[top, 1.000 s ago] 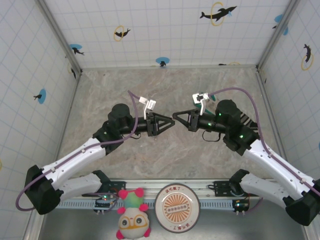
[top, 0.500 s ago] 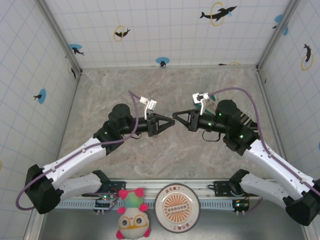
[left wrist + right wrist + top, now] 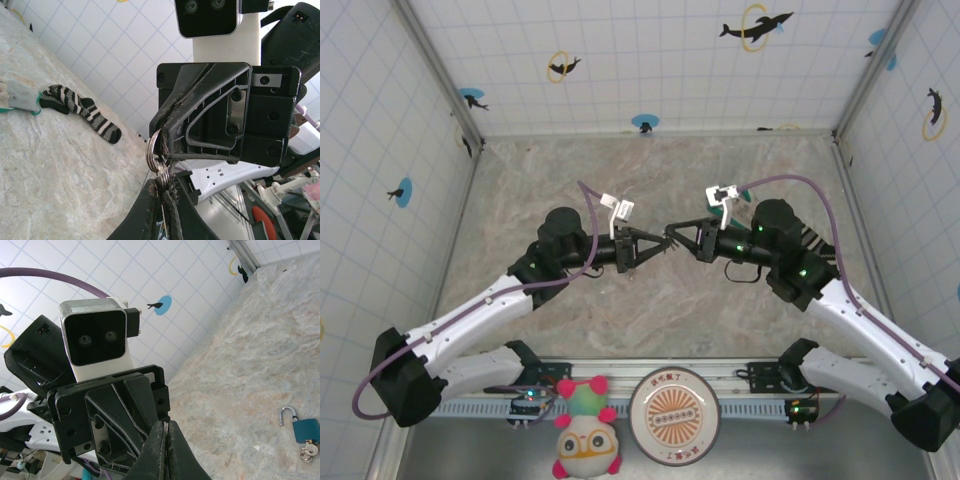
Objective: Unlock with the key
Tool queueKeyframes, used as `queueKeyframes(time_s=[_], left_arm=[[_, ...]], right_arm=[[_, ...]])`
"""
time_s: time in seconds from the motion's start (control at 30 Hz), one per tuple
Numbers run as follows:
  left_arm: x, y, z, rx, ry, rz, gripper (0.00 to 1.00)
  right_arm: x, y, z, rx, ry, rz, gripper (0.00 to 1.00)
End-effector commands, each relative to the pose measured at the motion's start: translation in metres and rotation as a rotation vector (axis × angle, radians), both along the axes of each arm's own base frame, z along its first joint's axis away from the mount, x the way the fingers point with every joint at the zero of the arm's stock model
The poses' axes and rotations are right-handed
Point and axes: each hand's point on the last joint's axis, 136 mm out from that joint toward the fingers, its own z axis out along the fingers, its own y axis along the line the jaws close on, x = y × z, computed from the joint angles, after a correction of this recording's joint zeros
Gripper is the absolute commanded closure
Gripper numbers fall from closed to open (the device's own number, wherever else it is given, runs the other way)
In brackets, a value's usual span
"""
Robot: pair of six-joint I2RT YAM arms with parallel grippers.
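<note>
Tip to tip above the middle of the table (image 3: pixel 720 170): left gripper (image 3: pixel 662 242) and right gripper (image 3: pixel 676 233) were held meeting there. A silver key ring (image 3: pixel 154 151) was seen pinched at that junction. The right fingers were pressed together on it and the left fingers were closed onto its lower loop. The key was hidden by the fingers; head and blade could not be made out. A blue padlock (image 3: pixel 305 430) was seen lying on the table, shackle swung open, with a small ringed metal piece (image 3: pixel 305 452) touching its lower end.
</note>
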Motion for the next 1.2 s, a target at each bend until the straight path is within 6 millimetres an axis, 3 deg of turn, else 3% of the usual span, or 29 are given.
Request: queueKeyframes(time_s=[0.0, 0.53, 0.83, 1.1, 1.17], left_arm=[[-0.005, -0.001, 0.005, -0.019, -0.02, -0.021, 0.9], [-0.005, 0.003, 0.0, 0.0, -0.009, -0.004, 0.88], [-0.006, 0.003, -0.001, 0.009, -0.006, -0.007, 0.97], [0.003, 0.004, -0.01, 0.091, -0.008, 0.036, 1.0], [0.008, 0.004, -0.017, 0.164, -0.008, 0.053, 1.0]], right_arm=[[-0.004, -0.004, 0.003, 0.016, -0.029, 0.0, 1.0], [0.0, -0.009, 0.007, 0.022, -0.041, -0.026, 1.0], [0.001, -0.012, 0.009, 0.028, -0.048, -0.035, 1.0], [0.005, -0.018, -0.002, 0.013, -0.044, -0.06, 1.0], [0.007, -0.02, -0.01, 0.0, -0.044, -0.071, 0.96]])
